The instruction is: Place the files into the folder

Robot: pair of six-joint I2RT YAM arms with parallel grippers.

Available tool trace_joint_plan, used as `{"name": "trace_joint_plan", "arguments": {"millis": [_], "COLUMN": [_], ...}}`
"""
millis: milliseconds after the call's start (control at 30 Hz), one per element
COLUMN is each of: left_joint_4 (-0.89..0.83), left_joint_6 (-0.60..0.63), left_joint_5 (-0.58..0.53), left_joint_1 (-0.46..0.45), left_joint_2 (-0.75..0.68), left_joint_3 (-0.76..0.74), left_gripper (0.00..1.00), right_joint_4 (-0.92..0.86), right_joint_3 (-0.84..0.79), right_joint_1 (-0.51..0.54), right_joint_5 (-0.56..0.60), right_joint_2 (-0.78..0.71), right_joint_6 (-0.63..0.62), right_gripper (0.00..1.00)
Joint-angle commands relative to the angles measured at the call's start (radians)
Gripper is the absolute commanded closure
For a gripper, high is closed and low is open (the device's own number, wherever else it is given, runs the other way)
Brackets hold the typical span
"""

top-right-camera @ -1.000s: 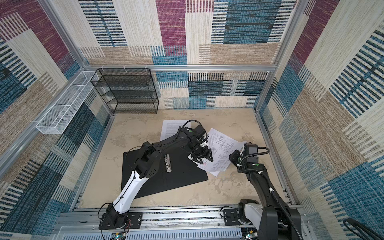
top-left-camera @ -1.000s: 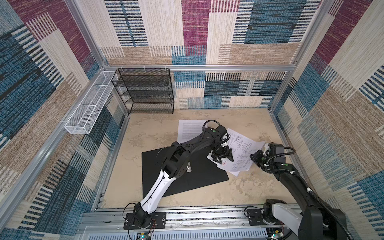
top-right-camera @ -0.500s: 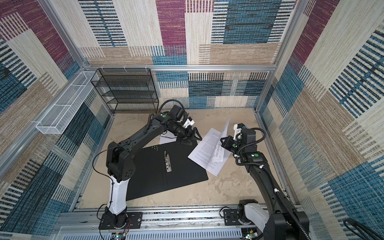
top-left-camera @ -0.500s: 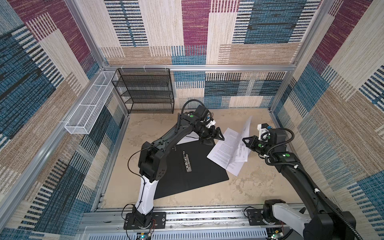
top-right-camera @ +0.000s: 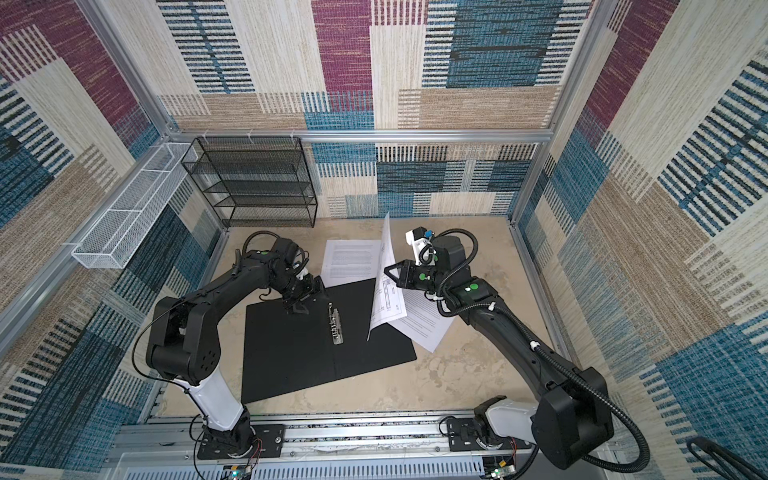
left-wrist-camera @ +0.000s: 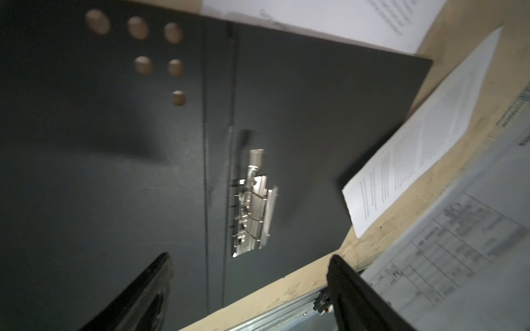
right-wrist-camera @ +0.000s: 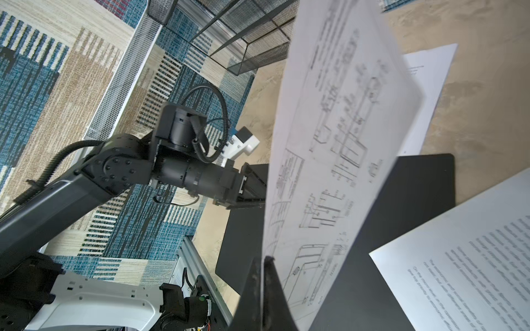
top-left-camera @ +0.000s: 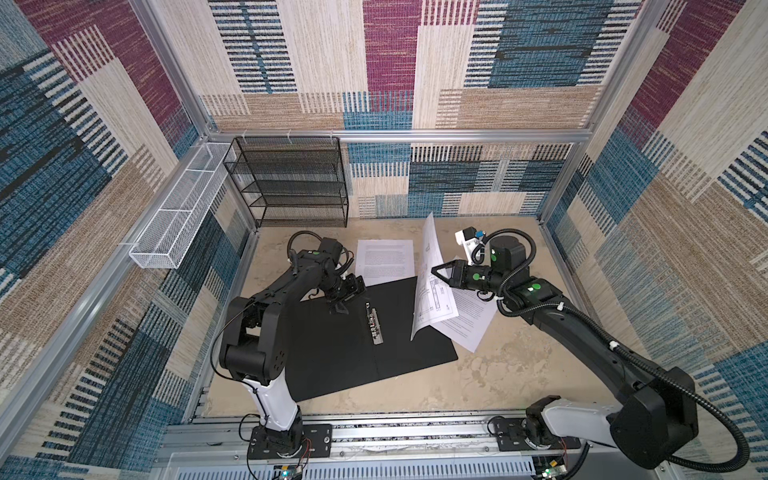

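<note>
The right gripper (top-left-camera: 434,271) pinches a line-drawing sheet (top-left-camera: 436,307) upright over the open folder (top-left-camera: 353,361); the left gripper (top-left-camera: 340,306) hovers over it, jaws wide.

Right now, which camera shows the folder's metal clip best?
The left wrist view: the clip is close up, its parts distinct. In both top views it is tiny. The right wrist view does not show it.

top views look down on whole scene; wrist cams close (both see folder (left-wrist-camera: 286,100)).
</note>
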Motion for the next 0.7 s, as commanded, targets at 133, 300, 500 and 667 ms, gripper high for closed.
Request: {"name": "trace_joint_plan", "arguments": {"millis": [133, 300, 500, 667], "left_joint_4": [0.03, 0.03, 0.038, 0.046], "left_joint_6": [-0.002, 0.007, 0.015, 0.013], "left_joint_5": [-0.06, -0.095, -0.088, -0.078], "left_joint_1": [0.033, 0.038, 0.042, 0.042], "left_joint_2": [0.037, 0.042, 0.069, 0.092], "left_joint_3": [-0.073, -0.1, -0.118, -0.124], "left_gripper": [0.17, 0.17, 0.17, 0.18], "right_joint_4": [0.093, 0.164, 0.183, 0.181], "right_joint_3": [-0.161, -0.211, -0.213, -0.21], "right_joint_1": [0.007, 0.007, 0.01, 0.022], "right_joint_5": [-0.023, 0.051, 0.074, 0.067], "right_joint_2": [0.074, 0.187, 0.277, 0.294], "right_joint_6": [-0.017, -0.021, 0.013, 0.009], "right_gripper": [0.94, 0.97, 0.99, 0.99]}}
